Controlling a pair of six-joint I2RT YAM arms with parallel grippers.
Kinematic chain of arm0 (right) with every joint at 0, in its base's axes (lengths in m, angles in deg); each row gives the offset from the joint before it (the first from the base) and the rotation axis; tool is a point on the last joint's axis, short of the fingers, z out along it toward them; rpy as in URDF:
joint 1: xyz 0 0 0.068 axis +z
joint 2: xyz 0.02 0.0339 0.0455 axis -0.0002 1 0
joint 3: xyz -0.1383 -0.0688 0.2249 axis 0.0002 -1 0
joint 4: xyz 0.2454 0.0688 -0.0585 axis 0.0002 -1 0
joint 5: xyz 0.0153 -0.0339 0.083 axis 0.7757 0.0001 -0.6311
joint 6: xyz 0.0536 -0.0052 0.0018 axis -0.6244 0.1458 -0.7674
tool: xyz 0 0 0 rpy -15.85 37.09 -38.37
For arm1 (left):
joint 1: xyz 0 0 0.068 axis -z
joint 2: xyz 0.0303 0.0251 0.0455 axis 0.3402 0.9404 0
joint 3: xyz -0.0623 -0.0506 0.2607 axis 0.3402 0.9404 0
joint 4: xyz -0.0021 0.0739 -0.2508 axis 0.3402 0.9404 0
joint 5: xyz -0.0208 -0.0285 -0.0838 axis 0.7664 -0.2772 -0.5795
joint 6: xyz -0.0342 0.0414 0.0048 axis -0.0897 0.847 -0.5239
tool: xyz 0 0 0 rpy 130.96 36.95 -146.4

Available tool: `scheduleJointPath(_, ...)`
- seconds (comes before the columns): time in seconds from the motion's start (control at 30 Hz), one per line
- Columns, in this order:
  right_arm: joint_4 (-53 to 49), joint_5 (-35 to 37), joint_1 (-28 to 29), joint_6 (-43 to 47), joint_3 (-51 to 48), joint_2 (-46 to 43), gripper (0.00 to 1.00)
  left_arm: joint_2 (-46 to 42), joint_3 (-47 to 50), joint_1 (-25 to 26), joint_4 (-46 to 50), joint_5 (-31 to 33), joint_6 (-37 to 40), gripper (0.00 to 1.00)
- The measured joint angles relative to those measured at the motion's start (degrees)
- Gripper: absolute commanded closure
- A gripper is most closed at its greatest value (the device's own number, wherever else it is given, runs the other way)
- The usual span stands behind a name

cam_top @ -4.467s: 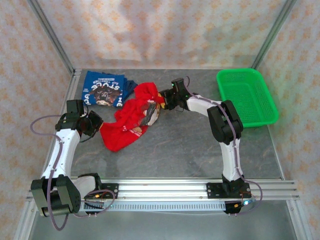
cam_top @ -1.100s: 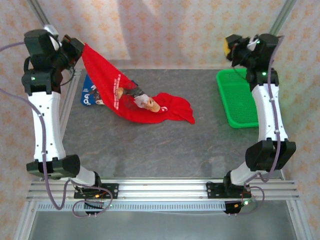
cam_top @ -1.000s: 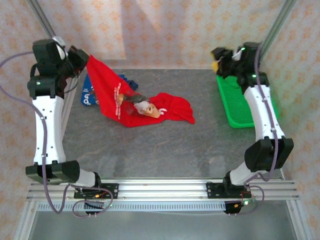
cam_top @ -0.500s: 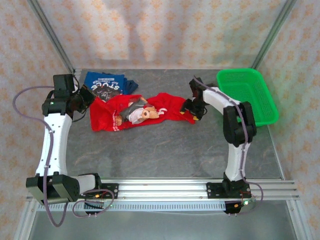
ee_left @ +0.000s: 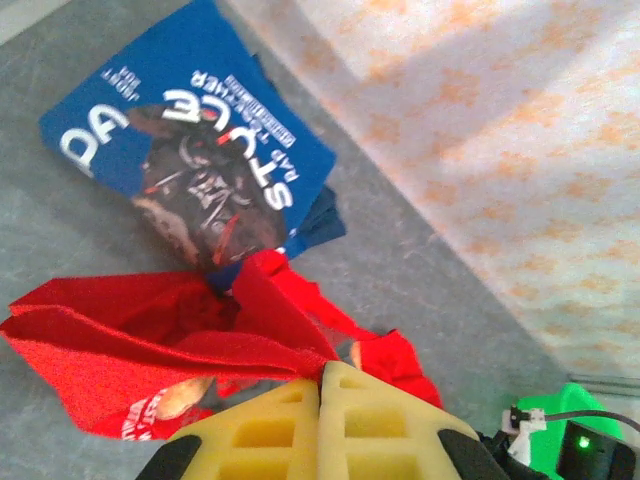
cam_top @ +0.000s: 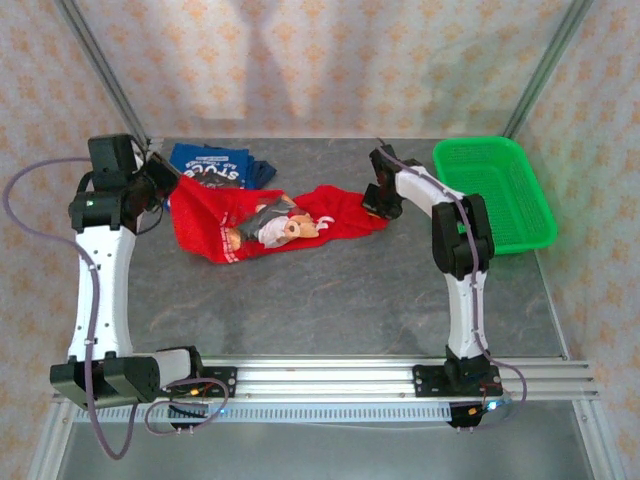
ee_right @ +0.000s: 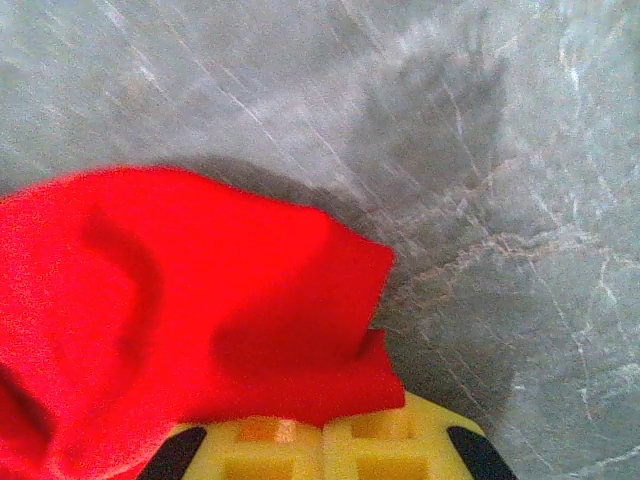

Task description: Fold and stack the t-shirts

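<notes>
Altogether there are two t-shirts, one green mesh basket (cam_top: 541, 216) and two tools. The red t-shirt (cam_top: 335, 212) lies loosely across the far half of the grey surface (cam_top: 330, 295), its long axis running left to right between the arms, with the bear print facing up near the centre. The left tool (ee_left: 320, 378) is clamped on its left end, the right tool (ee_right: 322, 428) on its right corner. The blue t-shirt (cam_top: 208, 166) lies flat at the far left, lettering up, just beside the red one. The basket stands at the far right, well apart from both
</notes>
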State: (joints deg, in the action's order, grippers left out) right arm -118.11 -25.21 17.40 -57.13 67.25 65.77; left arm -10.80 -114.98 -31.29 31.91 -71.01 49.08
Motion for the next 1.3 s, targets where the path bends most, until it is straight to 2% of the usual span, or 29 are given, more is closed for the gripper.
scheduleJointPath(0.17,2.91,-1.6,-3.78,-1.68,1.51,-9.2,1.0,2.84,-8.02,-0.17,-0.13,-1.31,-0.04,1.0)
scheduleJointPath(0.43,10.97,-3.13,-17.03,-5.05,5.64,-28.3,1.0,13.03,-28.74,-1.4,-1.73,-3.96,-0.5,1.0)
scheduleJointPath(0.53,12.68,-3.82,-19.37,-5.31,2.84,-34.25,1.0,13.07,-30.45,-1.4,-3.34,-5.03,-0.52,1.0)
scheduleJointPath(0.63,13.97,-5.44,-19.26,-6.29,-8.52,-42.49,1.0,9.18,-23.61,-1.4,-5.95,-6.16,-0.92,1.0)
scheduleJointPath(0.8,11.65,-8.02,-18.32,-8.7,-34.4,-55.41,1.0,-1.55,-0.46,-0.68,-6.71,-7.04,-1.79,1.0)
scheduleJointPath(0.93,6.32,-9.55,-18.21,-9.6,-46.14,-63.34,1.0,-5.29,11.3,0.59,-3.91,-7.06,-1.75,1.0)
scheduleJointPath(1.07,3.58,-12.55,-18.21,-9.46,-43.12,-67.36,1.0,-6.1,10.21,0.59,-0.72,-6.27,-1.73,1.0)
scheduleJointPath(1.3,2.32,-17.42,-18.21,-9.14,-26.29,-67.54,1.0,-6.19,-12.98,1.22,1.22,-3.67,-0.9,1.0)
